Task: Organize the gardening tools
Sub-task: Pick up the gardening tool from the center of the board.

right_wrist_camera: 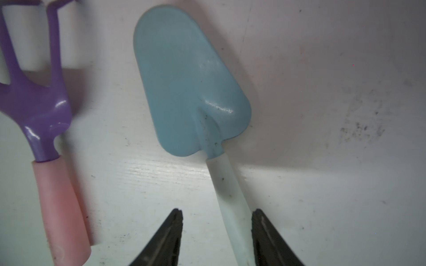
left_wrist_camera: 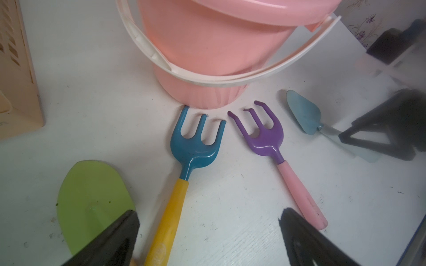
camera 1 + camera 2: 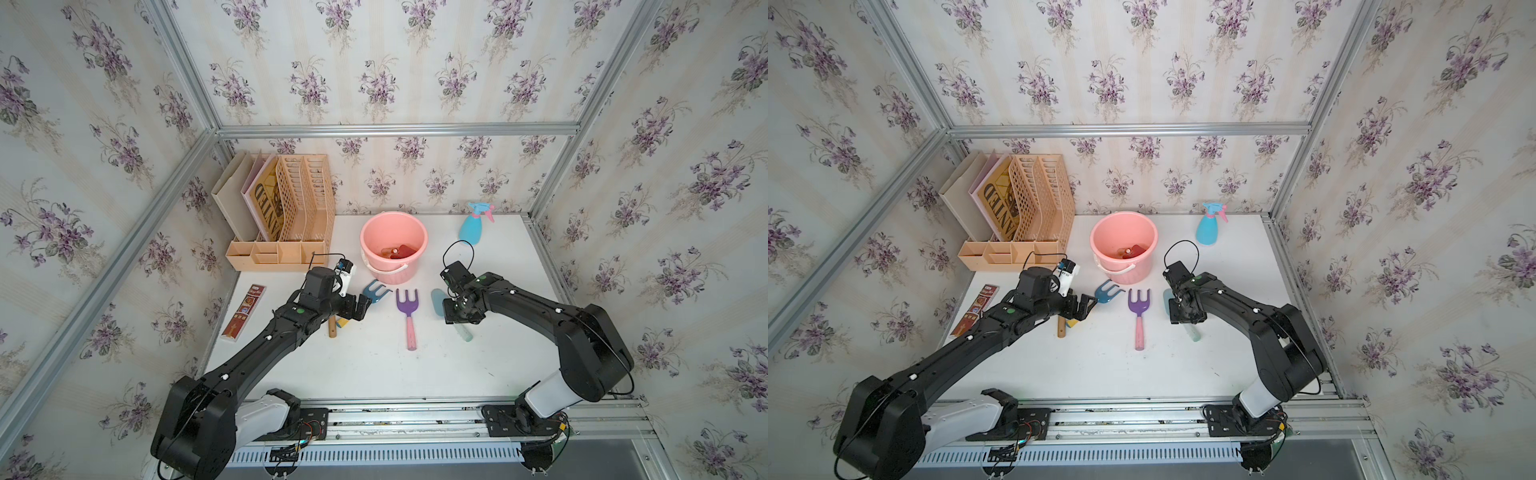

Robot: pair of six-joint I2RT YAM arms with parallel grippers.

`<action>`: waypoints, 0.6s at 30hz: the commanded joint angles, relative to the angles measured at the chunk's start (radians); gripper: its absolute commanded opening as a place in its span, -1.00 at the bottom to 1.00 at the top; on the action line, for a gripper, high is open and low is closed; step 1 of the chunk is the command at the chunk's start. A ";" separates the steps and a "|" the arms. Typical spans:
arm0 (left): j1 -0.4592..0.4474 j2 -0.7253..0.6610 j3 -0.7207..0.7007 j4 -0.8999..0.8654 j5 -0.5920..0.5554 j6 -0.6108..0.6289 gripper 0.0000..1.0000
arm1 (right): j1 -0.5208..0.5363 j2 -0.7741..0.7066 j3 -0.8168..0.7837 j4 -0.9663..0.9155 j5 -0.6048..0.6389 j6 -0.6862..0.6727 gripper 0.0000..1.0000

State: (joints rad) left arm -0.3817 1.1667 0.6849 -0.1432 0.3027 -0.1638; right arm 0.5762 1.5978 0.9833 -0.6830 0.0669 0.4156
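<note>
Top views: both look down on a white table (image 3: 374, 365) in a cell with flowered walls; two black arms reach in from the lower edge.
Left gripper (image 3: 360, 308): just left of centre, fingers spread wide and holding nothing, hanging over the yellow handle end of the blue fork.
Green shovel (image 2: 92, 198): flat on the table just beside that yellow handle; in the left wrist view one finger hides part of the blade.
Right gripper (image 1: 215, 214): right of centre, down at the table, fingers parted on both sides of the trowel's pale handle; one finger touches it, the other stands off, so nothing is clamped.
Trowel (image 1: 191, 87): light blue, flat on the table.
Purple fork (image 3: 409, 322): pink handle, centre of the frame, between blue fork and trowel, prongs towards the bucket.
Blue fork (image 3: 376, 291): left of the purple fork; one prong tip reaches the bucket's base.
Bucket (image 3: 390, 228): pink, upright, above centre, white handle folded down.
Red shovel (image 3: 401, 251): lying inside the bucket.
Spray bottle (image 3: 473, 228): blue, pink trigger, upright at the back, upper right of the table.
Desk organizer (image 3: 291, 208): tan, back left corner, holding folders.
</note>
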 commanded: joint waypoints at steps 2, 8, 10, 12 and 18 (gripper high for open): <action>0.000 -0.007 -0.017 0.085 0.081 -0.002 0.99 | 0.011 0.051 -0.006 0.046 0.022 -0.009 -0.01; -0.001 -0.007 -0.021 0.098 0.101 -0.015 0.99 | 0.011 0.092 -0.015 0.102 0.049 -0.005 -0.12; 0.000 -0.011 -0.019 0.092 0.096 -0.013 0.99 | 0.011 0.103 -0.019 0.121 0.045 -0.002 -0.20; 0.000 -0.015 -0.018 0.087 0.091 -0.011 0.99 | 0.011 0.110 -0.024 0.132 0.055 0.000 -0.33; 0.000 -0.019 -0.017 0.077 0.082 -0.012 0.99 | 0.011 0.066 -0.056 0.164 0.101 0.019 -1.00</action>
State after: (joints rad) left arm -0.3817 1.1515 0.6636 -0.0757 0.3851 -0.1719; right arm 0.5880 1.6840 0.9375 -0.5365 0.1230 0.4183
